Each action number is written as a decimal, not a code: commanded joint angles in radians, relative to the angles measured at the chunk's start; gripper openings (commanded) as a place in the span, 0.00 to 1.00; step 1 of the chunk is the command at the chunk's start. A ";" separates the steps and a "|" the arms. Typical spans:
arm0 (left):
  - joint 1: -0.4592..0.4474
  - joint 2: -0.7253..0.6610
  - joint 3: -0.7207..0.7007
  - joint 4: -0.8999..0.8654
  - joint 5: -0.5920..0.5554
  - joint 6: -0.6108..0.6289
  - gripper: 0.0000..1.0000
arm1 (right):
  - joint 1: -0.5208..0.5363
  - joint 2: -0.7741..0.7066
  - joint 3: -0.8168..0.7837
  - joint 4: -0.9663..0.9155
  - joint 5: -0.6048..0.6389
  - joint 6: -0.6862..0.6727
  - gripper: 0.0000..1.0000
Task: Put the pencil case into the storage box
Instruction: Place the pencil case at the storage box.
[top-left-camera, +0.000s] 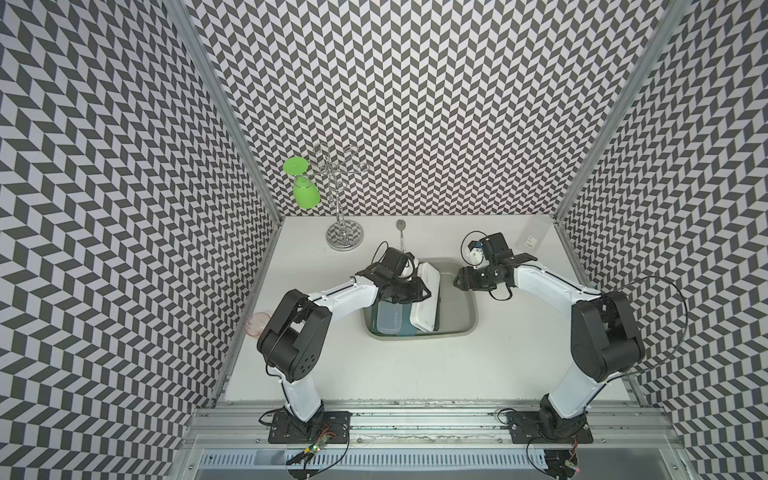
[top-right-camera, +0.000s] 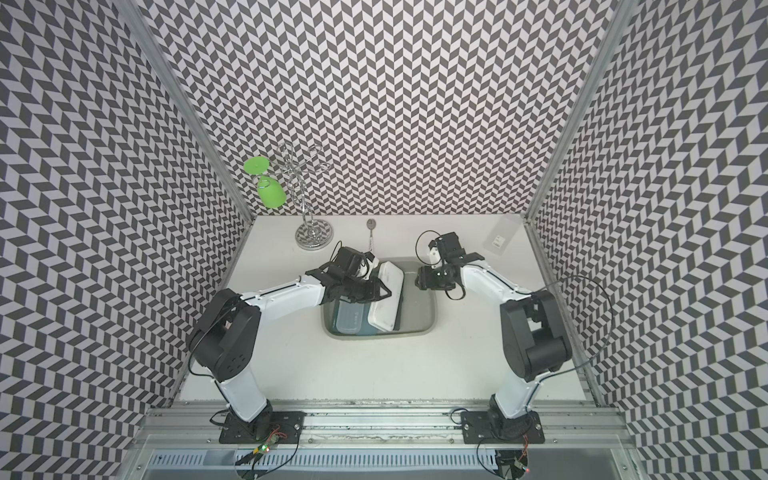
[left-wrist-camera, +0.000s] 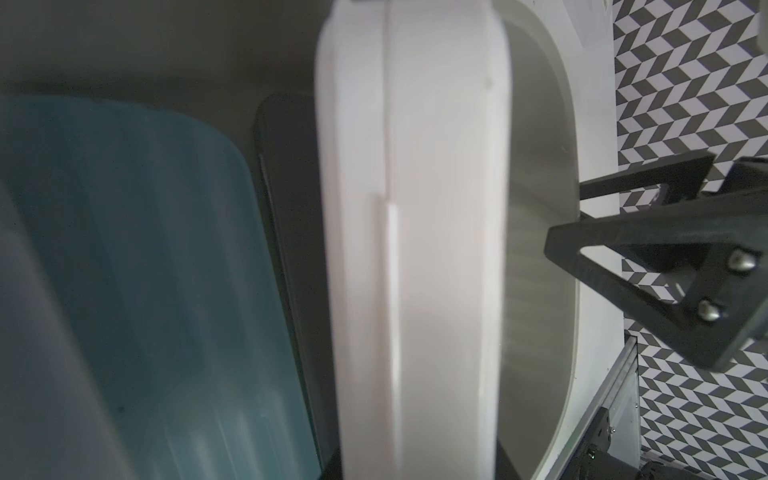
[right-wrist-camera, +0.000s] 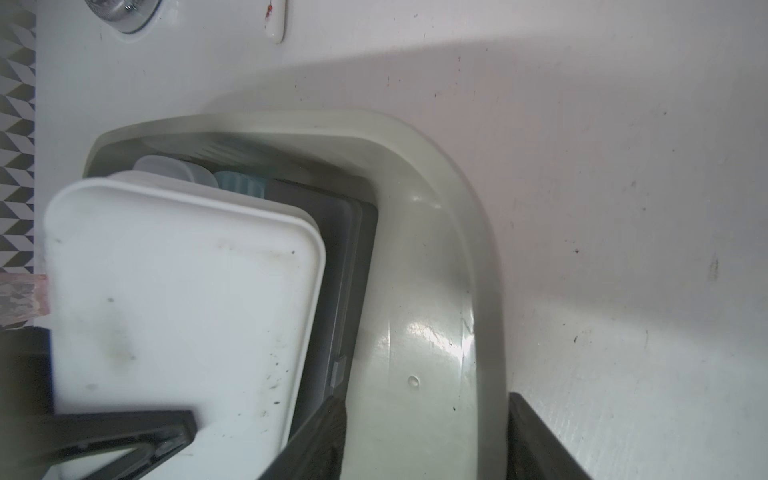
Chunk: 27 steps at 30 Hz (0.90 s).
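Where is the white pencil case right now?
In both top views the white pencil case is inside the storage box, tilted up on its edge next to the bluish case, with the left gripper holding it.

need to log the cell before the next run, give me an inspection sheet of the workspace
surface: white table, small dark specks in the right wrist view
job's things: box holds blue case and dark case; white case tilted on edge inside
clutter: rack with green cup, spoon, pink item, clear labelled tub
grippers: left gripper shut on white case; right gripper open, astride box rim
cables: loose black loop off right arm
surroundings: chevron walls, metal frame
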 joint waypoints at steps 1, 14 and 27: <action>0.002 0.062 -0.015 -0.042 -0.085 0.055 0.32 | 0.051 -0.004 0.053 0.038 -0.076 -0.019 0.62; 0.003 -0.024 0.075 -0.067 -0.053 0.020 0.32 | 0.006 -0.027 0.052 -0.037 0.091 0.023 0.62; 0.054 -0.109 -0.014 -0.060 -0.040 0.025 0.32 | -0.015 -0.062 0.071 0.001 -0.007 0.009 0.62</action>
